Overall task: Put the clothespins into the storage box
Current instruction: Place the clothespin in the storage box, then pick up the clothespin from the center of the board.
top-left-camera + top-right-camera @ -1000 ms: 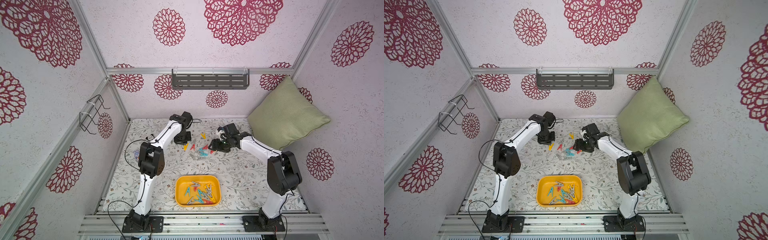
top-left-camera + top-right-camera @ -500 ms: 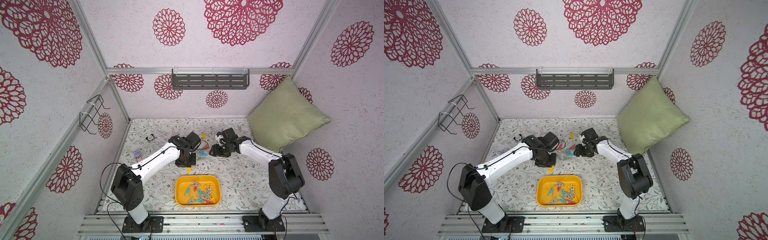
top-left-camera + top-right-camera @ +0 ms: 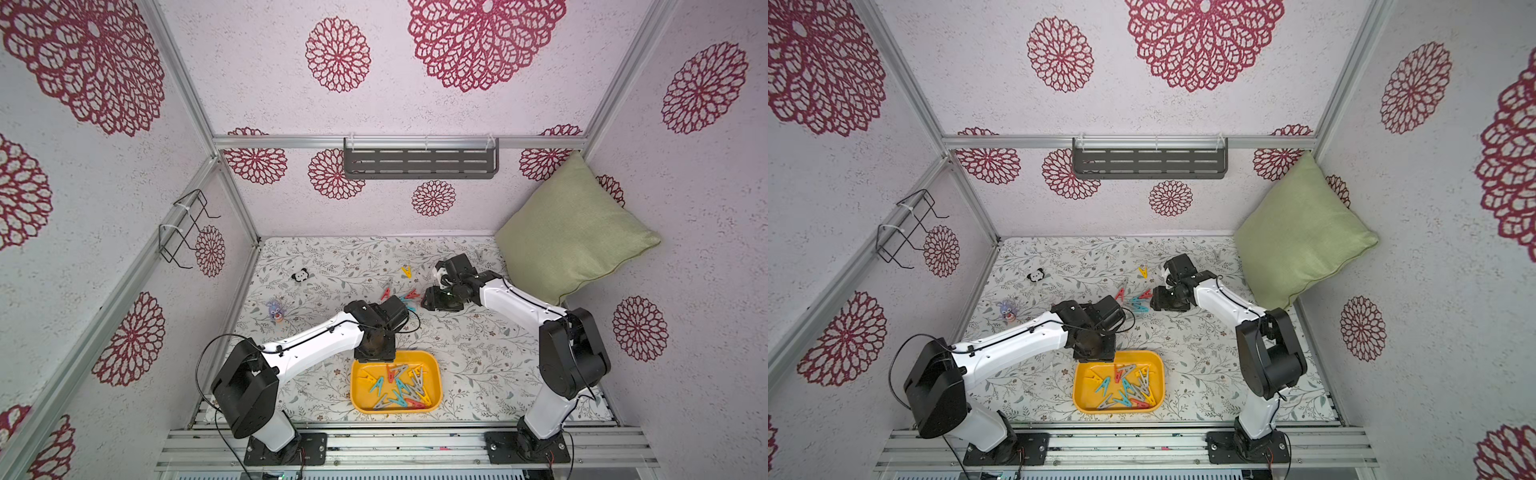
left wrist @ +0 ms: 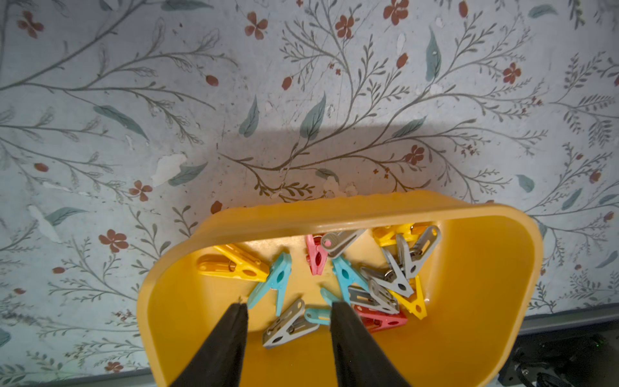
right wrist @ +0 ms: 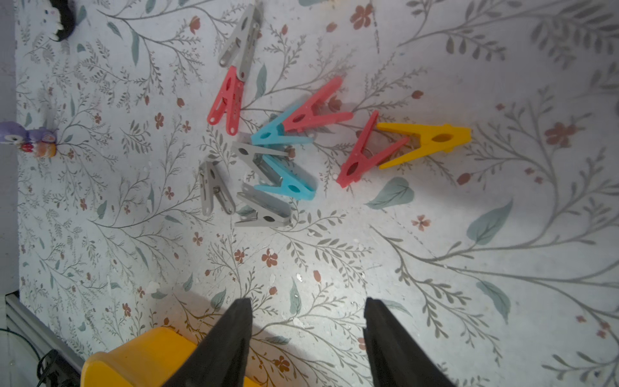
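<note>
Many clothespins (image 4: pixel 343 273) are lying in the storage box (image 3: pixel 362 397) at the front edge of the table (image 3: pixel 478 353). Your left gripper (image 4: pixel 289 308) is hanging partly open and empty above it. Your right gripper (image 5: pixel 308 301) is hovering open and empty by others.

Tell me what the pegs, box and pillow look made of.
Pegs: matte moulded plastic, evenly coloured, with a small wire spring, probably metal. Box: smooth plastic with a slight sheen, rounded moulded rim. Pillow: green woven-looking fabric, matte and soft; fill unseen.
</note>
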`<control>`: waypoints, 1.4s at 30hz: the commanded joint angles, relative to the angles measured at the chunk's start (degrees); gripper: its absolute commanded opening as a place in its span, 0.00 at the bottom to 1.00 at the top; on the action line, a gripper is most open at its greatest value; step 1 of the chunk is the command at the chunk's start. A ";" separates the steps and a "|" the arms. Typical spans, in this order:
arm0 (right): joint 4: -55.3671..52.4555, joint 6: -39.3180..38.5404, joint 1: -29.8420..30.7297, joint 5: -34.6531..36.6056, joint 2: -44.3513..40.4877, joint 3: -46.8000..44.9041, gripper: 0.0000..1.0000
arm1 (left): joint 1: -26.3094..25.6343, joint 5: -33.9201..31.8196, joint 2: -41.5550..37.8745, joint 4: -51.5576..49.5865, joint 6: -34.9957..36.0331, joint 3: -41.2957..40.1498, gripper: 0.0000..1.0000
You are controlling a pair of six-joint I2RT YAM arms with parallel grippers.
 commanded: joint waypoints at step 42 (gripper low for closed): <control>-23.78 -15.95 15.13 4.94 40.82 50.73 0.36 | 29.79 15.77 -7.37 7.57 6.04 -6.31 0.53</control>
